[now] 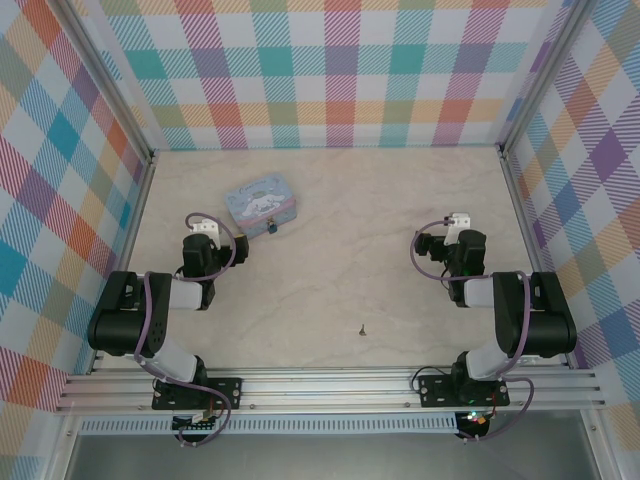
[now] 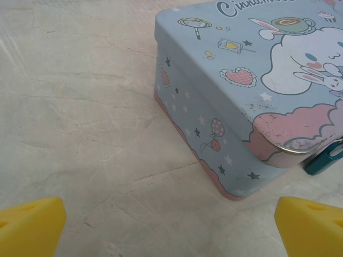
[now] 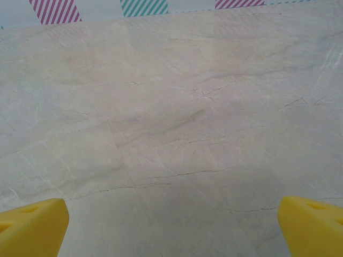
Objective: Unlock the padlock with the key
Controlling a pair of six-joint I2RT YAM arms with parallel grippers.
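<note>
From overhead we see the key (image 1: 362, 327), a tiny dark sliver lying alone on the bench (image 1: 350, 190), behind the right end effector (image 1: 457, 222) and off to its left, roughly between the two arm bases. No wrist camera catches it. The padlock (image 1: 272, 228) sits just ahead and to the right of the left end effector (image 1: 207, 229), against the middle of the near side of a pale-blue tin (image 1: 260, 207).

The left wrist camera brings that tin (image 2: 241, 80) close. Its lid carries a white long-eared cartoon character, a heart, stars and script beginning "Cinnam", cut off by the frame edge. At the frame's right edge we glimpse a small teal-blue part of the padlock (image 2: 324, 160) and a sliver of silvery metal; the rest is hidden.

The left end effector (image 2: 171, 230) stands wide open, its yellow fingertips (image 2: 29, 225) holding nothing. The right end effector (image 3: 171, 230) is likewise spread open over bare marbled bench (image 3: 171, 134), with striped wall pattern at the far edge.
</note>
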